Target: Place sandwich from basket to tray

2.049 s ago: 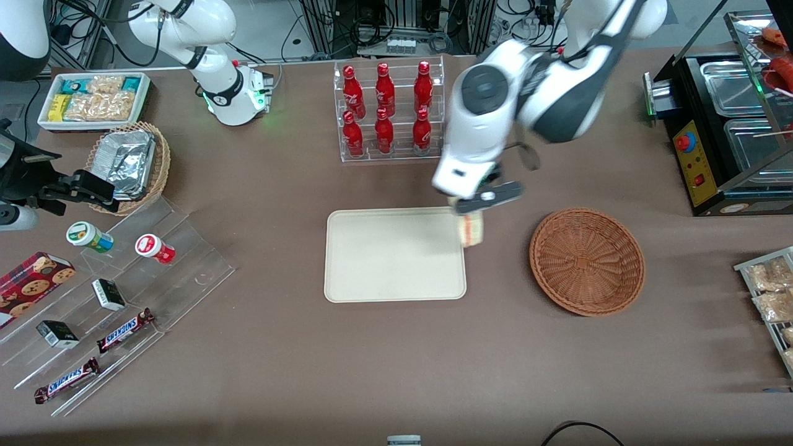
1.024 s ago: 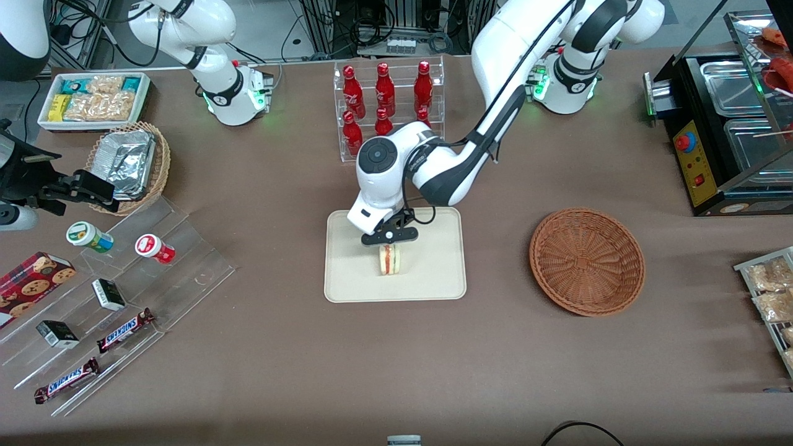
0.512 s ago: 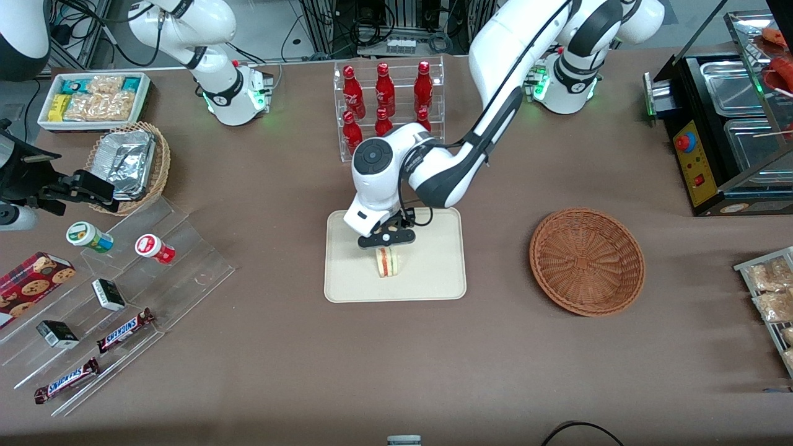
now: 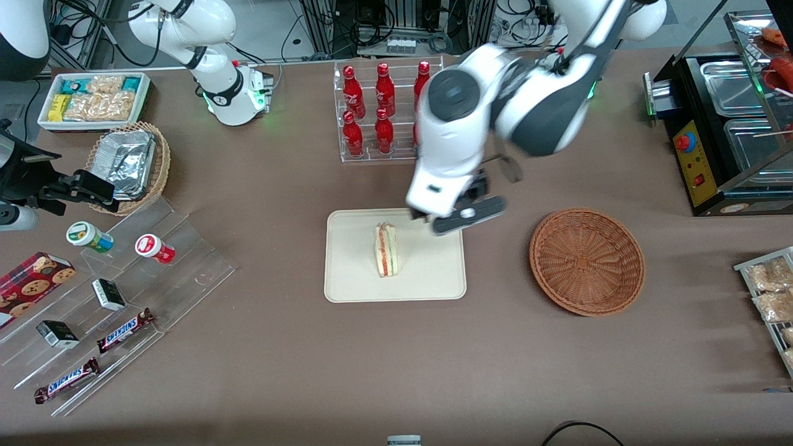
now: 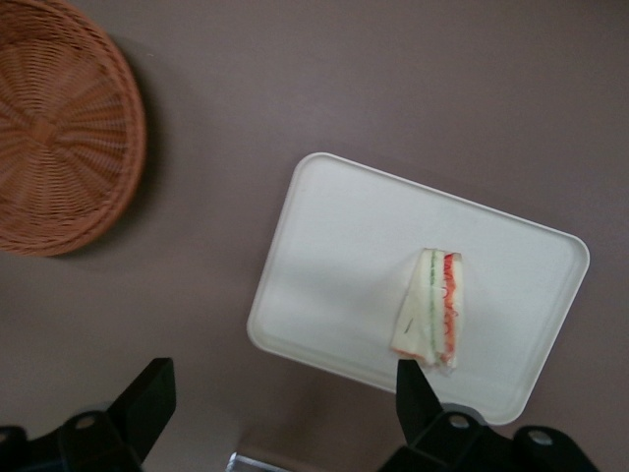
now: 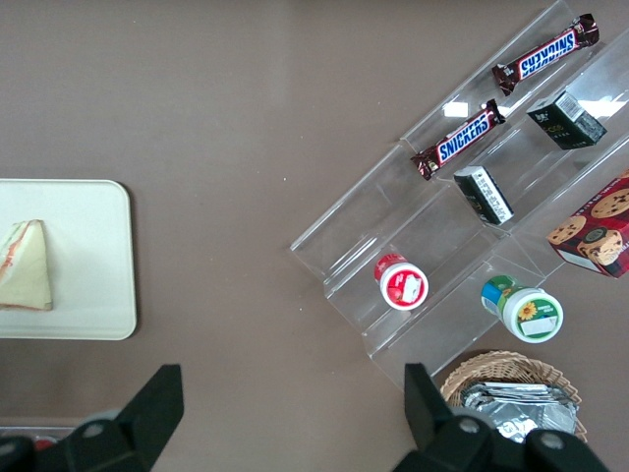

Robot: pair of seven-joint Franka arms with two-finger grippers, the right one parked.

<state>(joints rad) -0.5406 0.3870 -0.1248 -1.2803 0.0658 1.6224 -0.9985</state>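
Front view high, facing down over the table, both wrist views looking straight down, all sharing the tray (image 4: 353, 282) (image 5: 334, 216) (image 6: 108, 295)

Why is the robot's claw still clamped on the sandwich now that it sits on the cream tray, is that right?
Not quite. The sandwich does sit on the cream tray, but the gripper is not clamped on it: the front view shows it lifted clear above the tray's edge nearest the wicker basket, and the left wrist view shows its fingers spread open with nothing between them.

Even overhead light, soft shadows (moving arm blurred).
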